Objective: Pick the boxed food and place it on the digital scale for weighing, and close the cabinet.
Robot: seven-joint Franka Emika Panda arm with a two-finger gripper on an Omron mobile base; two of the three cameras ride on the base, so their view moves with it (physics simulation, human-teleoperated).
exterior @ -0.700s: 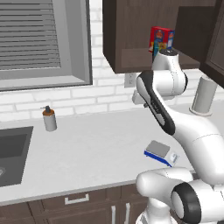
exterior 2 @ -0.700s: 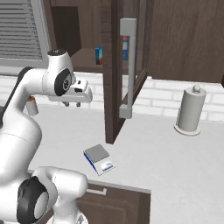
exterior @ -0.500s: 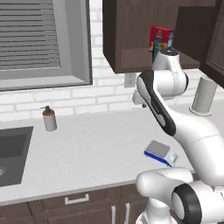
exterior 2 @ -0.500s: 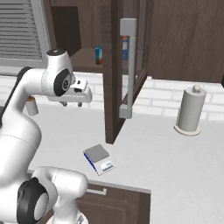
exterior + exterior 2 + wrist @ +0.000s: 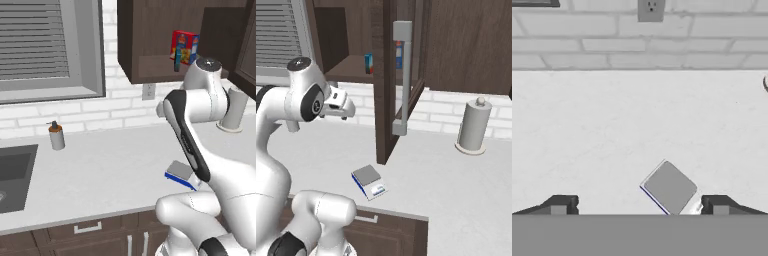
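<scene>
The gripper point(image 5: 639, 205) stood with fingers point(image 5: 560, 204) wide apart and empty, the digital scale point(image 5: 670, 187) between them on the counter point(image 5: 612, 125). The boxed food point(image 5: 177, 58) sat high above, inside the open cabinet point(image 5: 150, 40).

No text can be read: the print on the red box point(image 5: 184, 46) and the scale's point(image 5: 369, 181) front panel is blurred.

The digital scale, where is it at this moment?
The digital scale lies flat on the counter near its front edge, just below the open cabinet door. In the hand view it sits between the open gripper fingertips.
</scene>
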